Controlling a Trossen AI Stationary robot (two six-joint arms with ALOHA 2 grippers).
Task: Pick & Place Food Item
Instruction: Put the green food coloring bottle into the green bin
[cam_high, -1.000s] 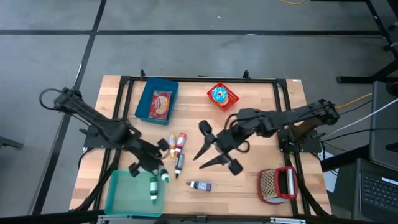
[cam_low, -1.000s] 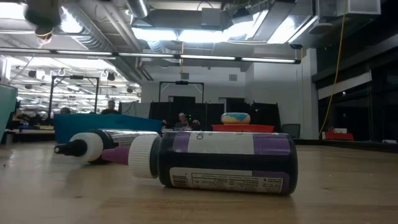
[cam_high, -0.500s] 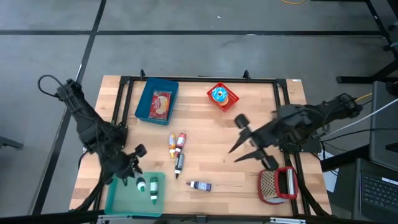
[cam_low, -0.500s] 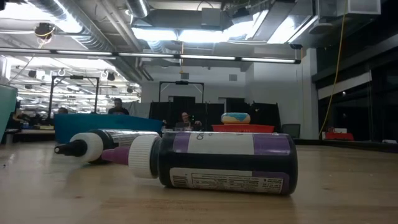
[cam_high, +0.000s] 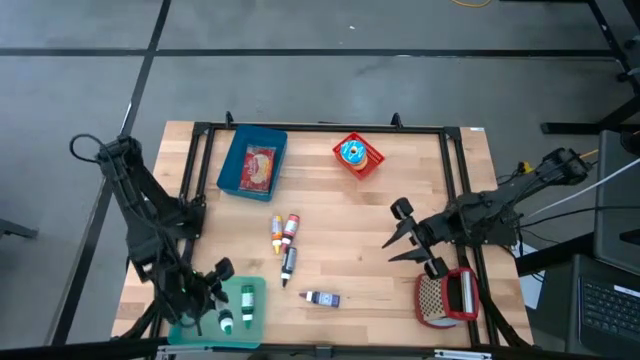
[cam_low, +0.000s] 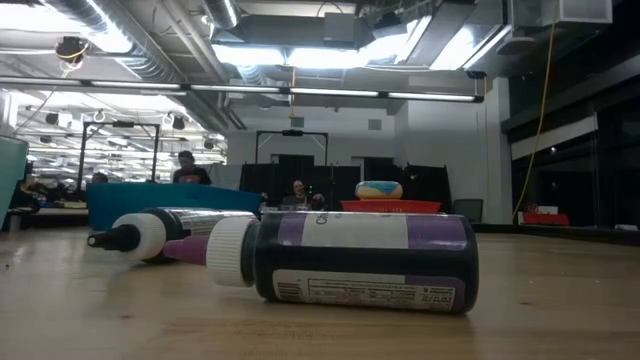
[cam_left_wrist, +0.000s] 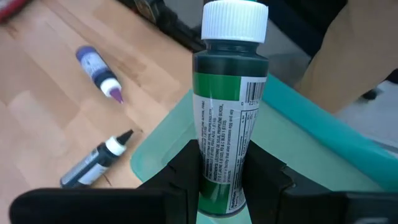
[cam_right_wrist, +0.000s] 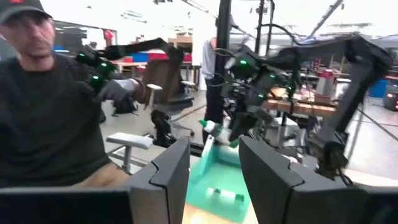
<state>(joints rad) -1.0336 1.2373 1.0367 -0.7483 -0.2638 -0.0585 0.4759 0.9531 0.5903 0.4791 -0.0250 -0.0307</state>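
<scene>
My left gripper (cam_high: 215, 308) is over the teal tray (cam_high: 185, 318) at the near left corner, shut on a green bottle with a white cap (cam_left_wrist: 227, 118). A second green bottle (cam_high: 247, 303) lies on its side in the tray. Yellow, red and black bottles (cam_high: 287, 243) lie on the table's middle. A purple bottle (cam_high: 322, 298) lies nearer the front and fills the low view (cam_low: 345, 258). My right gripper (cam_high: 410, 240) hangs open near the right edge with nothing between its fingers. My left gripper pinches the green bottle's lower body, at the label (cam_left_wrist: 217, 163), between its two fingers (cam_left_wrist: 264, 171). The fingers slant down toward the near right. The white cap end (cam_left_wrist: 235, 20) points away from the fingers. The bottle is lifted clear above the tray.
A blue bin with a packaged item (cam_high: 252, 163) stands at the back left. A red tray with a doughnut (cam_high: 357, 153) is at the back middle, and a red-handled grater (cam_high: 447, 297) at the near right. A black frame runs round the table. A person (cam_right_wrist: 43, 106) sits beyond the table.
My left gripper has swung toward the near left corner with the green bottle, from beside the tray's right rim to over the tray. My right gripper has drawn back from the table's middle toward the right edge, still open.
</scene>
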